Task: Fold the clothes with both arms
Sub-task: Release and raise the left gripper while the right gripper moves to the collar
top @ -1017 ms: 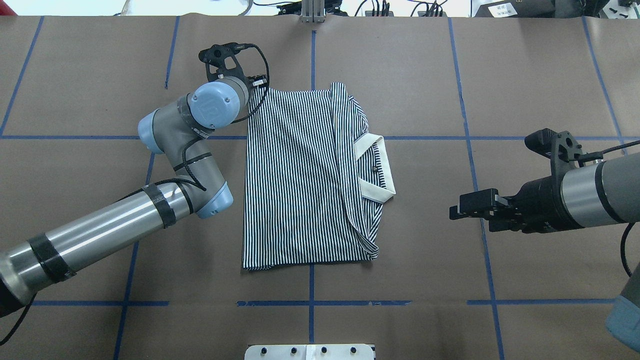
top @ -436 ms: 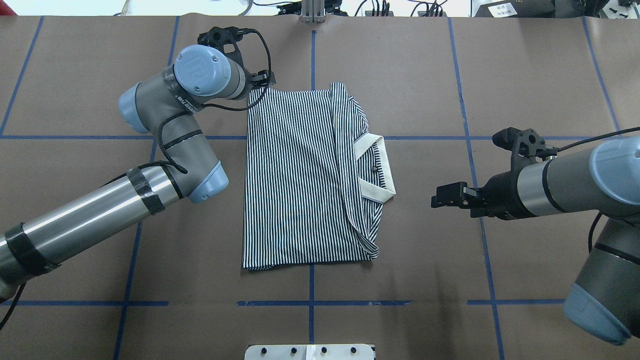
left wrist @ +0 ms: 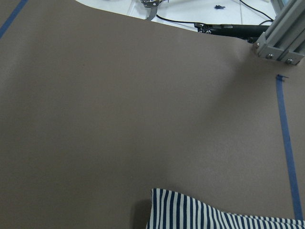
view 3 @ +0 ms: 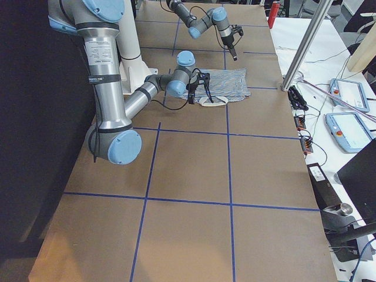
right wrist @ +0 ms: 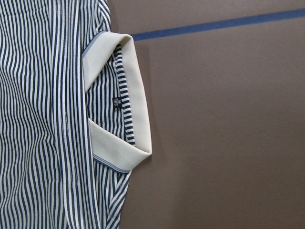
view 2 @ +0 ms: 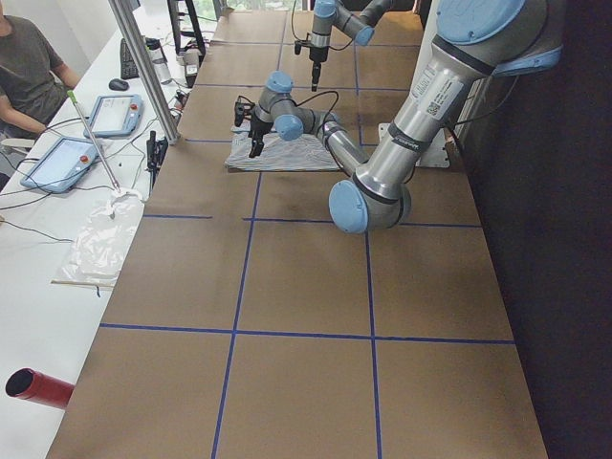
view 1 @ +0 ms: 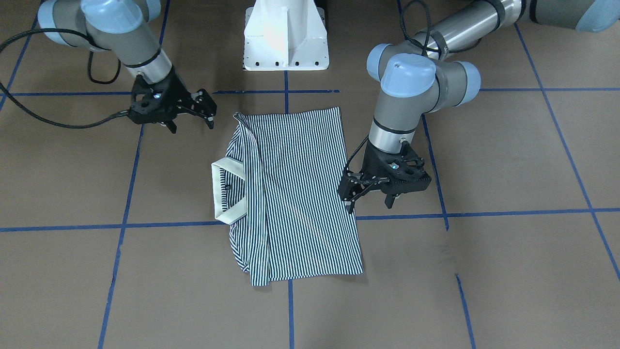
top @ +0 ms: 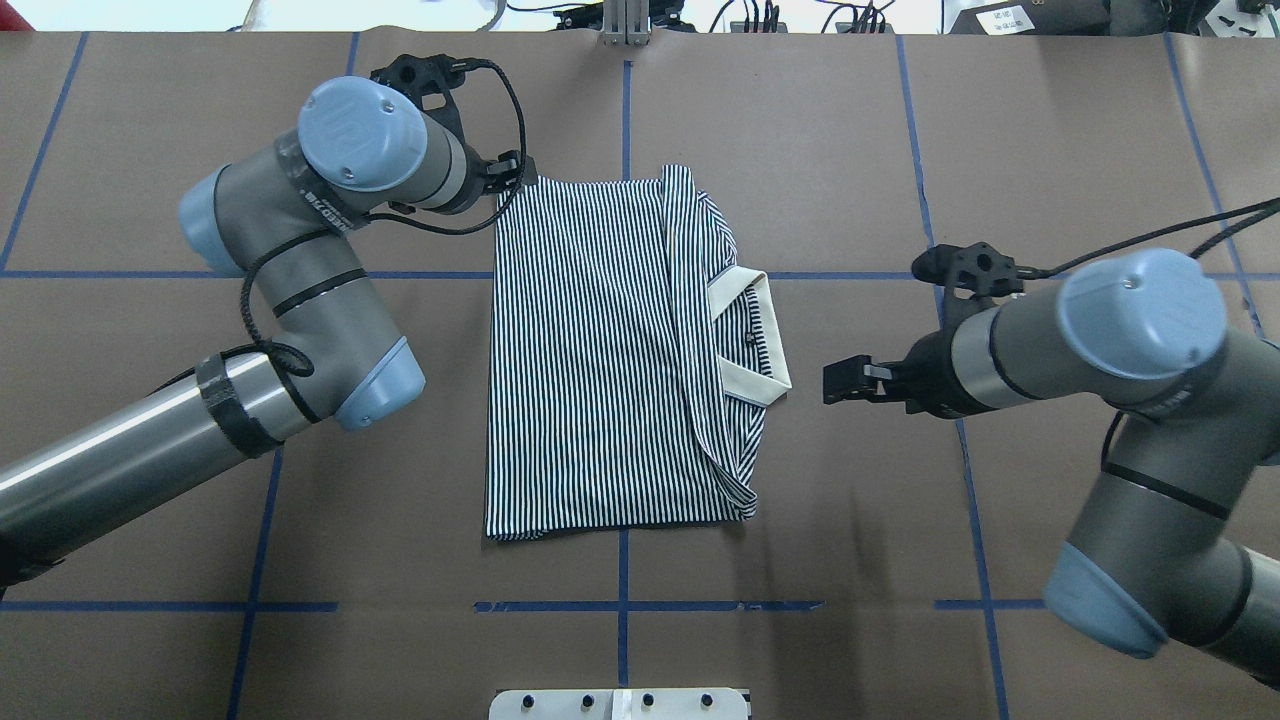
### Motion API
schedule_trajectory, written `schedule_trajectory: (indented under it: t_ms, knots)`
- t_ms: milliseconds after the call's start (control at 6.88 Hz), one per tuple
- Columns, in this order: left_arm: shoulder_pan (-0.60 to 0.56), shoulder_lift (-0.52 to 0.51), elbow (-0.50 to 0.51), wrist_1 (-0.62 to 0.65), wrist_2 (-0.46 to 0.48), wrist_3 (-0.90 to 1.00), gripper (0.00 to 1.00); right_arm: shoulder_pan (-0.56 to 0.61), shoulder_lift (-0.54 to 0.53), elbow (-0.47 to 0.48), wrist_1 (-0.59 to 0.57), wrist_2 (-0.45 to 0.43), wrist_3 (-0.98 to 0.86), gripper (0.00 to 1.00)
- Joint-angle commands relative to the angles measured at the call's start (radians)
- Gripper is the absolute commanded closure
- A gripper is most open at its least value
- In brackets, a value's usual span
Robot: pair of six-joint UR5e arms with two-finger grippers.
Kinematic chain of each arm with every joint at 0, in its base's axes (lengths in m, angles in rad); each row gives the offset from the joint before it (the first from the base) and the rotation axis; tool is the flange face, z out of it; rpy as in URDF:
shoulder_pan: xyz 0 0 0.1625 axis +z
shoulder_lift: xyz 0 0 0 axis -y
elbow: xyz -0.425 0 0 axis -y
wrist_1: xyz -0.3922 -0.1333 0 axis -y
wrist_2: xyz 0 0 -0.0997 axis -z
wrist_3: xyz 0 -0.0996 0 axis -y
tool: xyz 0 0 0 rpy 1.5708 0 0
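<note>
The striped polo shirt (top: 590,350) lies folded in the middle of the table, its cream collar (top: 765,330) on its right side. My left gripper (view 1: 369,203) is open and empty, hovering by the shirt's far-left corner (left wrist: 190,212); in the overhead view (top: 510,175) the wrist partly hides it. My right gripper (top: 832,383) is open and empty, a short way right of the collar (right wrist: 136,95), apart from it. In the front-facing view the right gripper (view 1: 193,125) shows its fingers spread. Neither wrist view shows fingers.
Brown paper with blue tape lines (top: 620,606) covers the table. The white pedestal base (view 1: 286,39) stands at the near edge. An aluminium post (top: 625,25) stands at the far edge. An operator (view 2: 29,67) sits by tablets beyond the far edge.
My right gripper has moved left toward the collar. My left arm's elbow and wrist have swung left and farther away, while its gripper stays near the shirt's far-left corner.
</note>
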Motion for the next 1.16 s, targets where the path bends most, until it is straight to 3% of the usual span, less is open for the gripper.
schedule_trajectory:
  t_ms: [0,291,1017]
  knots:
    - [0.000,0.105,-0.189,0.093,-0.065,0.000,0.00,-0.056,0.162,-0.122,-0.098,-0.013,-0.063,0.00]
    - [0.000,0.127,-0.260,0.198,-0.106,-0.003,0.00,-0.148,0.198,-0.131,-0.214,-0.110,-0.103,0.00]
    - [0.001,0.144,-0.268,0.202,-0.104,-0.003,0.00,-0.178,0.218,-0.214,-0.253,-0.105,-0.144,0.00]
